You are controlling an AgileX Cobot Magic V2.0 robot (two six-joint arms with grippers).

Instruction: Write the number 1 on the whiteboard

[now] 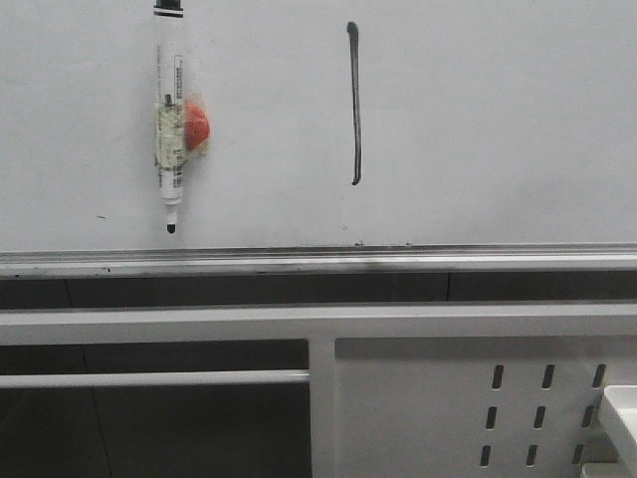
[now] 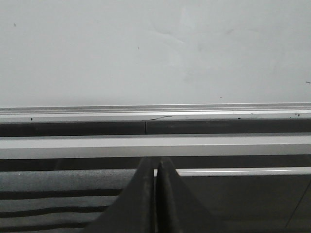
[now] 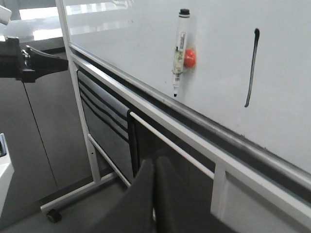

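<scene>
The whiteboard fills the upper front view, with its silver rail along the lower edge. The number 1 is a thin black vertical stroke on it, also in the right wrist view. The white marker with a red disc taped on sticks to the board left of the stroke, tip down, also in the right wrist view. My left gripper is shut and empty, low in front of the rail. My right gripper is shut and empty, away from the board.
The white perforated metal frame stands below the board, with a horizontal bar at left. In the right wrist view the other arm reaches in at upper left, and the stand's leg with a caster rests on the floor.
</scene>
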